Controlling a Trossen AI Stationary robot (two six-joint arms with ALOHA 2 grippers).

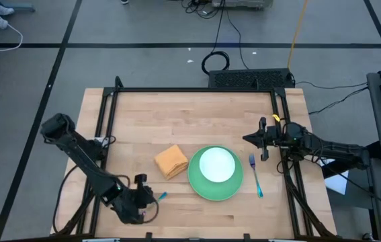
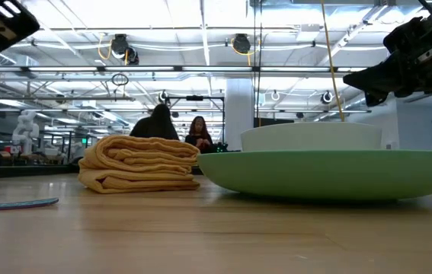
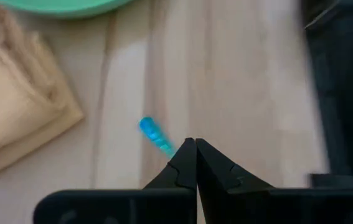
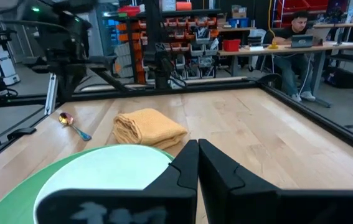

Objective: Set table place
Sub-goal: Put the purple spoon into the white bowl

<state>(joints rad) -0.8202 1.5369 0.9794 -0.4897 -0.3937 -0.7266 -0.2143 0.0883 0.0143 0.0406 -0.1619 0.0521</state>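
The spoon (image 4: 72, 126) lies near the table's left front, left of the napkin (image 1: 171, 161) and plate (image 1: 215, 189). The left gripper (image 1: 138, 197) hovers above it, fingers pressed shut, holding nothing. It looks like the spoon's turn: open up, then grab its handle.

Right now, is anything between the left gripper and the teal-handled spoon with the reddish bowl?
Nothing visible. The left gripper, fingers shut, hovers well above the teal-handled spoon on bare wood; the folded orange napkin lies off to one side.
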